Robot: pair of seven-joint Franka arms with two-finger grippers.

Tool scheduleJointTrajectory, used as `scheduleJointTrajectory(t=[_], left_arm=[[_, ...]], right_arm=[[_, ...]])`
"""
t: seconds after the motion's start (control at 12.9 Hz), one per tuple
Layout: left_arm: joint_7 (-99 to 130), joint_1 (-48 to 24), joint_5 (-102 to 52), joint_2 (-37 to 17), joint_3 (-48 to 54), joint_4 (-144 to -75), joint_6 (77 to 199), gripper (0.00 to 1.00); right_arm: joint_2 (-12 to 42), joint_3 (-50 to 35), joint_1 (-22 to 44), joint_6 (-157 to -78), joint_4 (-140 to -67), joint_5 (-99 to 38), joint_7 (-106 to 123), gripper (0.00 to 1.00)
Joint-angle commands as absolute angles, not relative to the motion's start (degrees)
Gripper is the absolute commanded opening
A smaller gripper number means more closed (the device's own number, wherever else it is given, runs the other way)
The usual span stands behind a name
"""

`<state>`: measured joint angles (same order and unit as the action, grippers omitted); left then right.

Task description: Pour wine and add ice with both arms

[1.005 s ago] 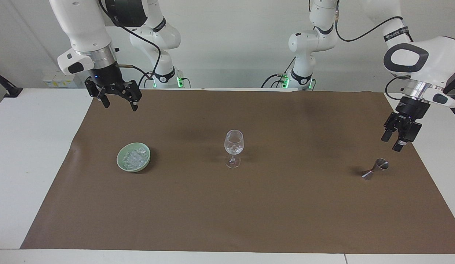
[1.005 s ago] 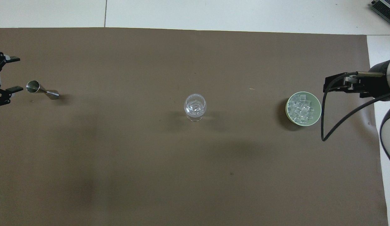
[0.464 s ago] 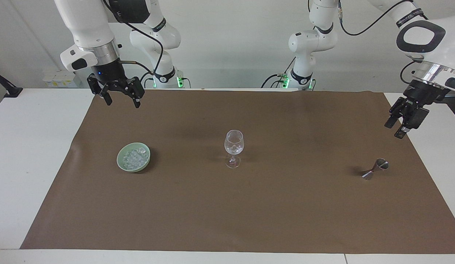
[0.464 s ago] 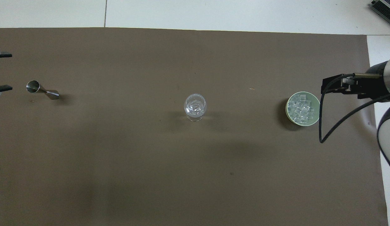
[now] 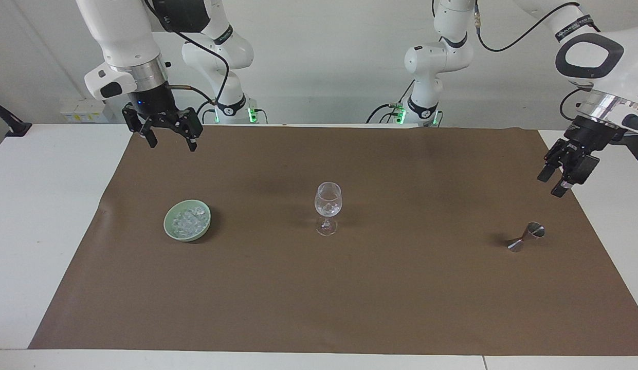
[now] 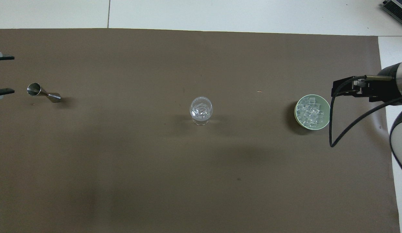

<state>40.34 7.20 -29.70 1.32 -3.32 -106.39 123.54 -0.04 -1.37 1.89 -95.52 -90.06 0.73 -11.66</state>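
Observation:
A clear stemmed glass [image 5: 328, 206] [image 6: 201, 110] stands mid-mat with a few chunks of ice in its bowl. More ice [image 5: 189, 220] [image 6: 312, 112] is heaped in a green bowl [image 5: 167, 226] [image 6: 296, 114] toward the right arm's end. A steel jigger [image 5: 526, 237] [image 6: 42, 92] lies on its side toward the left arm's end. My right gripper [image 5: 172, 145] [image 6: 342, 88] hangs open over the mat beside the bowl. My left gripper [image 5: 550, 186] [image 6: 5, 74] hangs open over the mat's edge beside the jigger. Both are empty. Wine is out of view.
A brown mat [image 5: 411, 288] [image 6: 123, 161] covers most of the white table [image 5: 36, 205]. A black cable [image 6: 332, 129] loops from the right wrist above the bowl's side. A black mount [image 5: 7, 122] sits at the table's corner near the right arm.
The left gripper has risen and drawn back. The left one lifted away from the jigger toward the mat's edge. The right one has barely moved. Glass, bowl and jigger have not moved.

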Motion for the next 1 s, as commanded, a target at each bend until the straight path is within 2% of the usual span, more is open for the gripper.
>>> scheduleJointTrajectory(t=[0.0, 0.15, 0.46, 0.62, 0.93], left_arm=[[40.00, 7.73, -29.63, 1.41, -3.25, -105.91, 122.17, 1.00], [37.46, 7.03, -25.52, 0.97, -3.25, -104.77, 120.69, 1.00], [33.41, 6.16, -16.11, 0.35, -2.64, -100.73, 115.24, 1.00], [33.40, 3.70, -10.66, 0.35, -2.64, -98.27, 112.42, 1.00], [33.14, -2.27, 0.51, 0.61, -2.64, -95.10, 108.12, 1.00]], right_arm=[[-0.70, -1.06, 1.50, -93.27, -90.44, 0.00, -11.07, 1.00], [-0.53, 0.60, 0.71, -90.45, -90.09, -0.09, -10.90, 1.00], [-0.53, 3.86, 0.61, -90.17, -89.12, 0.00, -5.99, 1.00], [-1.14, 5.01, 0.70, -92.01, -90.43, 0.17, -4.05, 1.00], [-2.37, 4.92, 0.70, -90.88, -91.75, 0.62, -4.74, 1.00]])
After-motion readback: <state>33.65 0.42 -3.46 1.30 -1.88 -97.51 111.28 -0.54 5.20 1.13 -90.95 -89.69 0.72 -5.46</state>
